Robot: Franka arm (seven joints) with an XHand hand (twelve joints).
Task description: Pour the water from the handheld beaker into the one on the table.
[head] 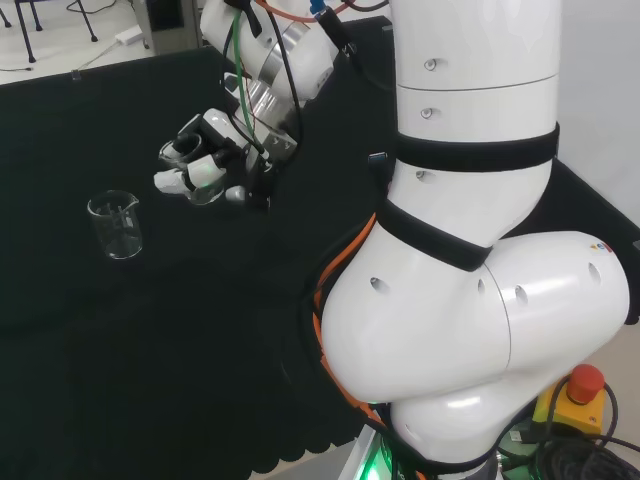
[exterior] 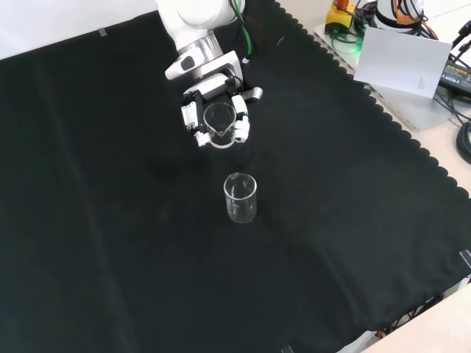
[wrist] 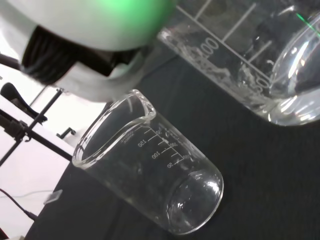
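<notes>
There are two clear glass beakers. One beaker [exterior: 241, 197] stands upright on the black cloth [exterior: 110, 220]. The other beaker [exterior: 219, 121] is inside the curled fingers of the one hand [exterior: 213, 110], above the cloth (both have printed scale marks on the side, as the wrist view shows). There is one cloth and one white arm [head: 470, 250].

- Even, bright room light; the black cloth [exterior: 110, 220] stays matte, with no clear shadows.
- Wrist view: a blurred green glow on the hand [wrist: 100, 30]; highlights glint on the beaker [wrist: 150, 170].
</notes>
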